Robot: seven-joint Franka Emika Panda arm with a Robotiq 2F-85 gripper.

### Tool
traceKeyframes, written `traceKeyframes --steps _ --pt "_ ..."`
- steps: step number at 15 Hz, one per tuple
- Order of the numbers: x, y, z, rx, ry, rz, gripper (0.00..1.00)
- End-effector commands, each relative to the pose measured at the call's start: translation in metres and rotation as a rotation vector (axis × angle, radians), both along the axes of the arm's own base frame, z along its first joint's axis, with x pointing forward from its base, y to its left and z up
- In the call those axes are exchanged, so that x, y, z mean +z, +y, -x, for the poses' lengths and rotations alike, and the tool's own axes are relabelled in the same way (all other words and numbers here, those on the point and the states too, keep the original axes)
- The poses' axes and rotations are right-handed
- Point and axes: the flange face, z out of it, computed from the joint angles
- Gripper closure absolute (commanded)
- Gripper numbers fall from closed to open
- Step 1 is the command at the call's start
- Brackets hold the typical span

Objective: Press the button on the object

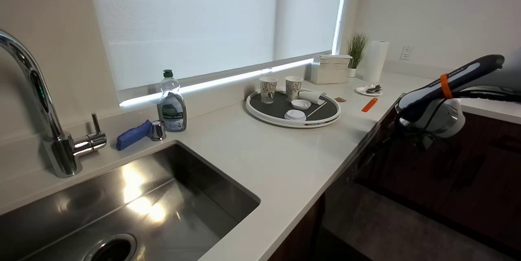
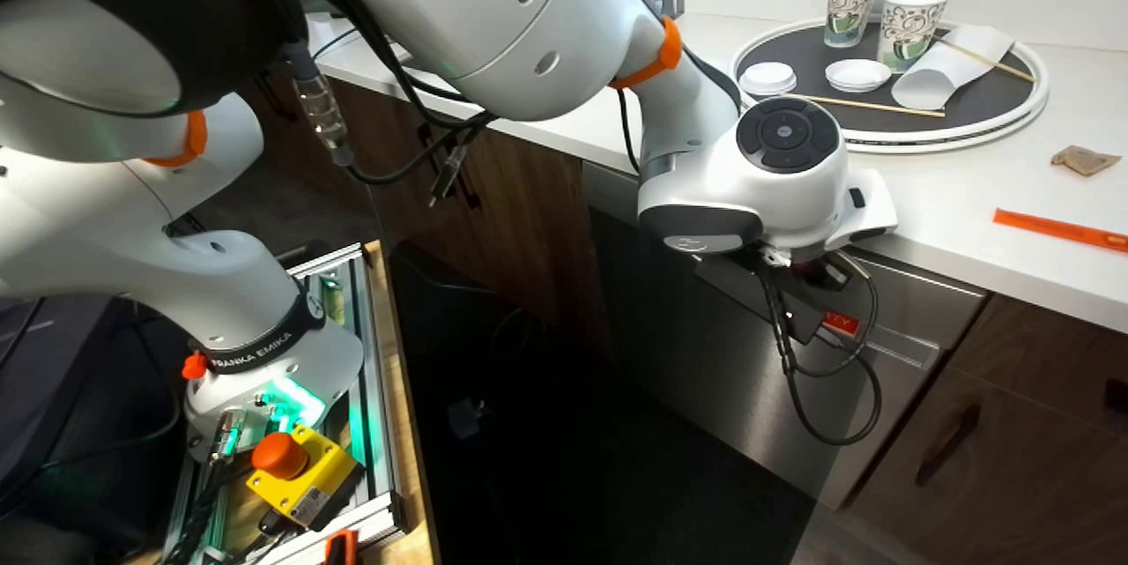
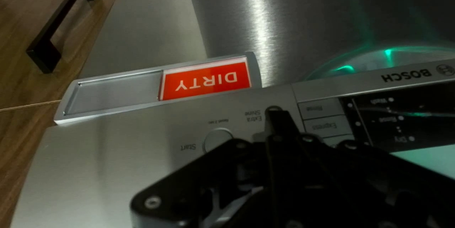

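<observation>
Facing the Bosch dishwasher (image 3: 227, 14) in the wrist view, the Robotiq gripper (image 3: 279, 114) extends from the bottom edge and fills the lower right of the frame. Its fingers (image 3: 284, 126) are pressed together into one narrow tip, located right of center. The tip overlaps the control panel (image 3: 117, 160) just beside the Extra Shine label (image 3: 252, 115); whether it touches the surface cannot be told. The round Start button (image 3: 215, 138) is located just below frame center, left of the tip, its lower part hidden by the gripper. A sign (image 3: 156, 87) runs along the panel's upper border, its red right section reading DIRTY. A black handle (image 3: 58, 18) is at upper left.

In an exterior view, the Franka arm (image 1: 423, 102) reaches in from the right edge; the gripper is too dark to resolve. A sink (image 1: 211, 171) occupies the lower left, with a dish soap bottle (image 1: 172, 106) upright behind it. A round tray (image 1: 270, 111), visible in both exterior views, carries two upright paper cups (image 1: 268, 90).

In an exterior view, the arm spans from upper left to right of center. The gripper hangs at its end, before the dishwasher. A yellow emergency stop box (image 2: 304, 479) is at lower left.
</observation>
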Motion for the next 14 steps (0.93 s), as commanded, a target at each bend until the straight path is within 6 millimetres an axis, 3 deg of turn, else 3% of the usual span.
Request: traceKeyframes --steps 1,14 --pt "0.0012 0.0021 -0.0007 0.018 -0.017 -0.010 1.00" --pt "-0.0021 0.0055 -0.0047 0.004 -0.029 -0.013 1.00"
